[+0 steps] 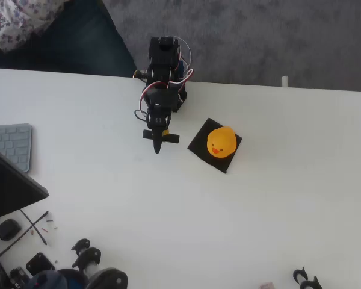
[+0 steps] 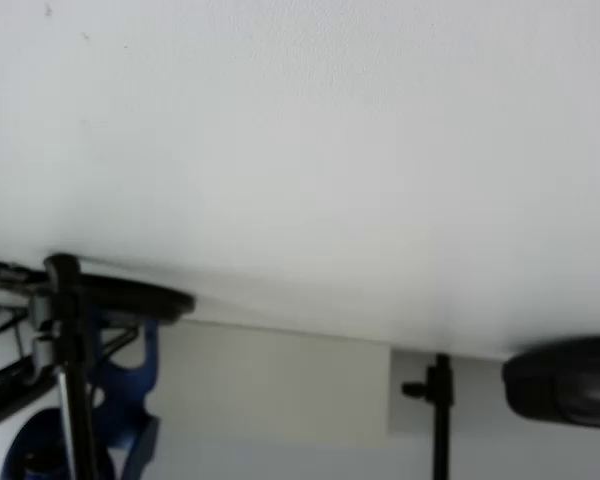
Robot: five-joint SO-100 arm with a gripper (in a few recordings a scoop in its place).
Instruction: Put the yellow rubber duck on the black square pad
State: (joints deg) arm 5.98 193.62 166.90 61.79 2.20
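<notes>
Duck (image 1: 221, 142) sits on pad (image 1: 214, 145) (task looks done); park your gripper (image 1: 158, 144), jaws apparently closed, empty.

1. Even, bright daylight washes the white table (image 1: 277, 198) in the overhead view, with mild overexposure toward 4 o'clock.
2. Shadows are soft and short; a faint one hugs the black square pad (image 1: 200, 144) along its 7 o'clock edge.
3. The overhead picture is slightly soft, with dark clutter at 7 o'clock lacking detail.
4. The wrist view is bright, hazy and low in contrast, its pale surface nearly featureless.
5. Dark shapes at 8 and 4 o'clock in the wrist view are blurred.
</notes>
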